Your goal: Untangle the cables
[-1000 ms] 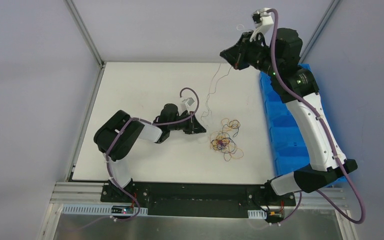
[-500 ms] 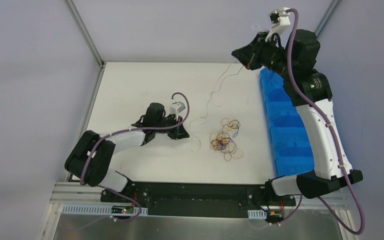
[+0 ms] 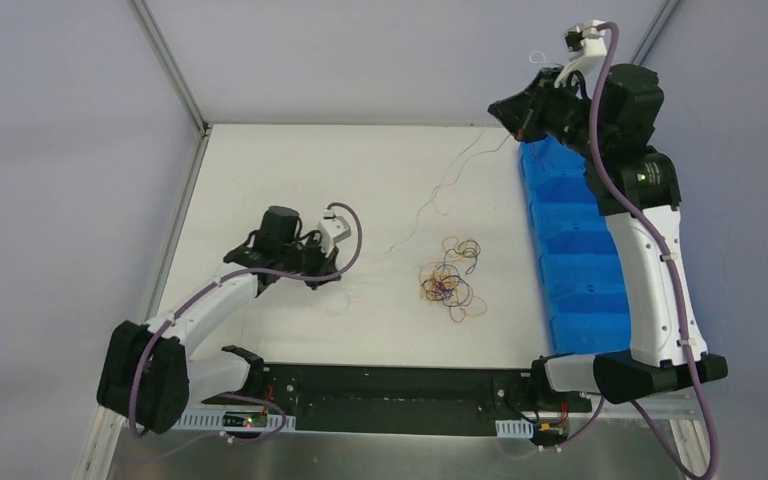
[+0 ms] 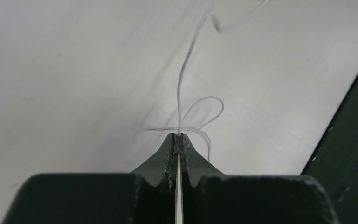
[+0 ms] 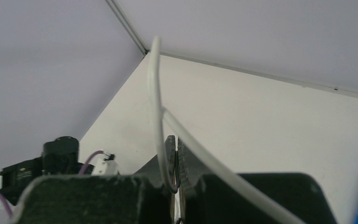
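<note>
Since a second ago the left arm has pulled back toward its base and the right arm has swung farther right, so I see the white cable [image 3: 438, 190] drawn longer between them. The left end effector [image 4: 178, 137] is clamped on one end, low over the tabletop [image 3: 260, 170]. The right end effector [image 5: 176, 142], raised, pinches the other end. The remaining cables [image 3: 450, 280] sit clumped mid-tabletop, apart from both.

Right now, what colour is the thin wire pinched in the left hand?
White. The thin wire in the left hand shows best in the left wrist view.
</note>
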You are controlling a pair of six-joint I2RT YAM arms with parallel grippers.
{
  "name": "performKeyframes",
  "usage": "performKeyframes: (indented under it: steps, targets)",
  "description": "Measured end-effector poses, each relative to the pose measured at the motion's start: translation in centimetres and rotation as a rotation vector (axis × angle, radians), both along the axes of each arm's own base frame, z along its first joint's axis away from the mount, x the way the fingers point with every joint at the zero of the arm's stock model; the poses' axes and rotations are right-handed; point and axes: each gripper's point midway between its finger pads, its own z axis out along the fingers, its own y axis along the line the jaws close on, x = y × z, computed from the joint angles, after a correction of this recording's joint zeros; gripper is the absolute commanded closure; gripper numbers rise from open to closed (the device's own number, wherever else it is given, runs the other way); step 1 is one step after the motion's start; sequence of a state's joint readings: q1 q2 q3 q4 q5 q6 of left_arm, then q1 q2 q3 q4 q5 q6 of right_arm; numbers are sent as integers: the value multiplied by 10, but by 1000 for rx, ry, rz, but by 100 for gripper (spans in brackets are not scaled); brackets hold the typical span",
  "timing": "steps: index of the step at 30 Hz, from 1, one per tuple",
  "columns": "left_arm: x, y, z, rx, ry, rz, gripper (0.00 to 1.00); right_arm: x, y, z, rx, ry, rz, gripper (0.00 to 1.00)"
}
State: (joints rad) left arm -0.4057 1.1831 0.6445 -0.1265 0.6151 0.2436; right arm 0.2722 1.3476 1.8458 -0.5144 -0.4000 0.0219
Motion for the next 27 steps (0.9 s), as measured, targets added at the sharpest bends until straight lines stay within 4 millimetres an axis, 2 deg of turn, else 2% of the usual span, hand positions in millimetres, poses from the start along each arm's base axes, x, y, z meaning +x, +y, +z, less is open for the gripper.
performKeyframes:
  steps: [1,4,7,9,11,16,19,21,24,25,27]
  targets:
    - [0,12,0,29,-23,-4,100,2,-10,-2,-8,-1,-20,100]
    - [5,66,-1,137,-96,24,100,1,-39,-11,-30,14,-80,100]
    - [1,110,-11,231,-103,41,100,-5,-62,-17,-42,30,-117,100]
    - [-6,131,-22,277,-71,41,100,-6,-71,-18,-44,32,-135,100]
    - [-14,144,-31,307,-41,32,100,-8,-78,-18,-46,29,-140,100]
    - [-30,164,-52,354,22,2,100,-6,-96,-21,-64,26,-175,100]
    - [-34,169,-53,348,40,10,100,-7,-100,-22,-56,37,-169,100]
    - [-34,163,-45,312,42,21,100,-11,-93,-25,-37,54,-129,100]
    - [-17,147,-8,228,5,56,100,-19,-67,-38,-10,105,-24,100]
    - [-6,139,13,187,-23,75,100,-23,-51,-47,-3,135,29,93]
    - [8,128,46,128,-62,104,100,-37,-15,-70,0,209,153,54]
